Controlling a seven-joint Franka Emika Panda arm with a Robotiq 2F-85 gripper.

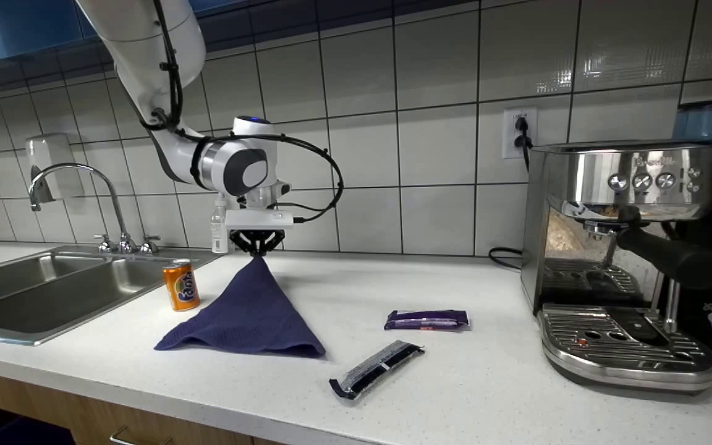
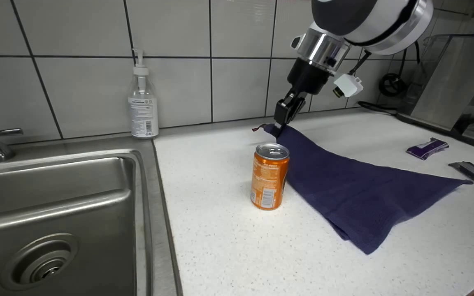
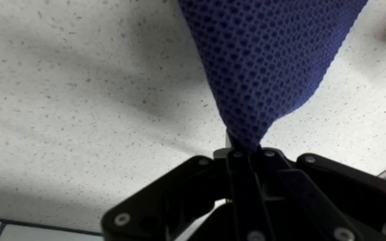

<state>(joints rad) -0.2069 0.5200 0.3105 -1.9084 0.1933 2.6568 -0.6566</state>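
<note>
While my fingers (image 3: 241, 177) pinch the cloth (image 1: 251, 315) near a corner, it drapes below them; can (image 2: 269, 179) stands nearby.

I hold a dark blue-purple cloth (image 1: 245, 318) pinched at one end in my gripper (image 1: 258, 254). Right at my grip it is gathered into a narrow peak; from there it slopes down and away from my gripper, broadening into a tent-like triangle. Its lower part lies spread below my gripper, the bottom edge slightly wavy and running out to two pointed corners, with a second layer showing near one corner. Up close, just beside my grip, the fabric has a honeycomb weave. A short tip, brownish at its end, pokes out past my gripper.
</note>
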